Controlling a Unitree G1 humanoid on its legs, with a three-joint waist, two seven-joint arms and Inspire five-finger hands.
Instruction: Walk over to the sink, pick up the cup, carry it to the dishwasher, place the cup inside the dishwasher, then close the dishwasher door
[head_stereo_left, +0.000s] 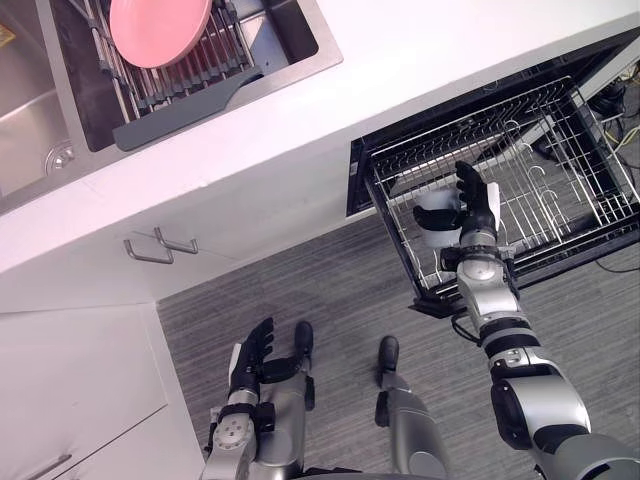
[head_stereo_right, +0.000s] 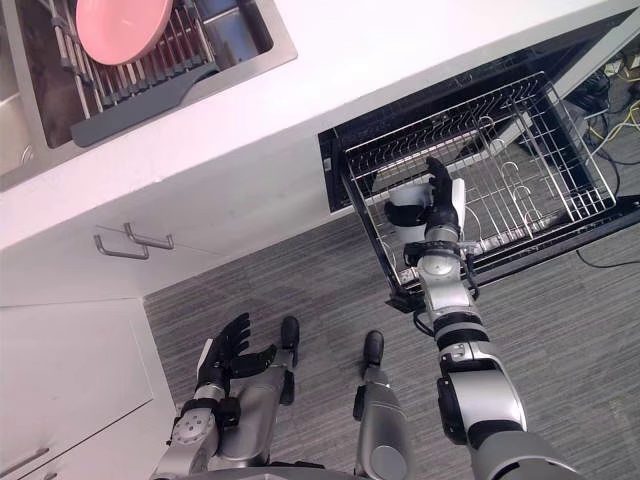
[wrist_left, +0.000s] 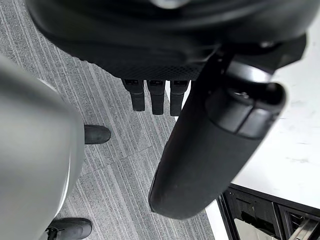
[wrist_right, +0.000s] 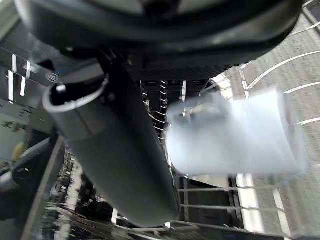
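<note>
White countertop (head_stereo_left: 420, 70), steel sink (head_stereo_left: 40, 100) with a pink plate (head_stereo_left: 160, 25) on its drying rack (head_stereo_left: 170, 85), grey striped floor (head_stereo_left: 300, 290), dishwasher rack (head_stereo_left: 470, 120) pulled out, right hand (head_stereo_left: 478, 210) above it, fingers straight, white cup (head_stereo_left: 436, 222) just beside its palm, left hand (head_stereo_left: 255, 355) hanging low, fingers relaxed, holding nothing.

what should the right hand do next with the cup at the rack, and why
Probably lift the right robot hand clear of the rack: its fingers look straight, not curled round the cup, which sits beside its palm over the pulled-out rack. Whether it rests on the wires is unclear.
</note>
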